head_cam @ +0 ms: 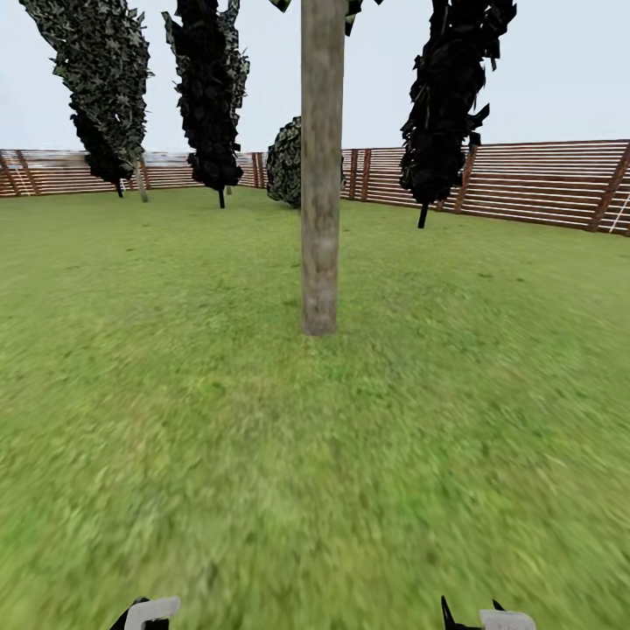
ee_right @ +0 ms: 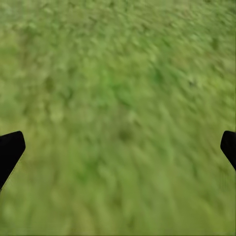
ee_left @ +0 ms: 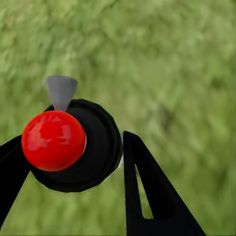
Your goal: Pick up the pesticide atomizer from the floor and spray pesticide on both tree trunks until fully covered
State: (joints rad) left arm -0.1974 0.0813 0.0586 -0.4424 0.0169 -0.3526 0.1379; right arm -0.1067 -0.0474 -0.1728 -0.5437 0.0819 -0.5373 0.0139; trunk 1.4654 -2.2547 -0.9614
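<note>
Green underfoot all the way, blurry grass lawn (head_cam: 219,455) running flat out to a brown slatted wooden fence (head_cam: 542,184) that rings the far edge, pale overcast sky (head_cam: 569,70) above. Dead ahead on the grass, one thick mottled grey-brown tree trunk (head_cam: 321,175), bare and branchless, rising out of the top of the head view, only a hint of leaves at the very top. Behind it a rounded dark bush (head_cam: 285,164) against the fence. Dark slim cypress-like trees (head_cam: 210,87) flanking: two off to the left, one at the right near the fence corner. Down at the lower edge of the head view, white and black parts of both arms just peeking in. Over on the left wrist view, pesticide atomizer (ee_left: 73,145) caught between the black fingers (ee_left: 147,191) of the left gripper (ee_left: 69,162): black round body, glossy red ball on top, grey cone nozzle poking out beyond it, jaws closed against the body on both sides, grass blurred beneath. On the right wrist view, right gripper (ee_right: 118,150) with two black fingertips (ee_right: 10,150) spread wide at opposite edges, jaws open, nothing between them but green lawn.
</note>
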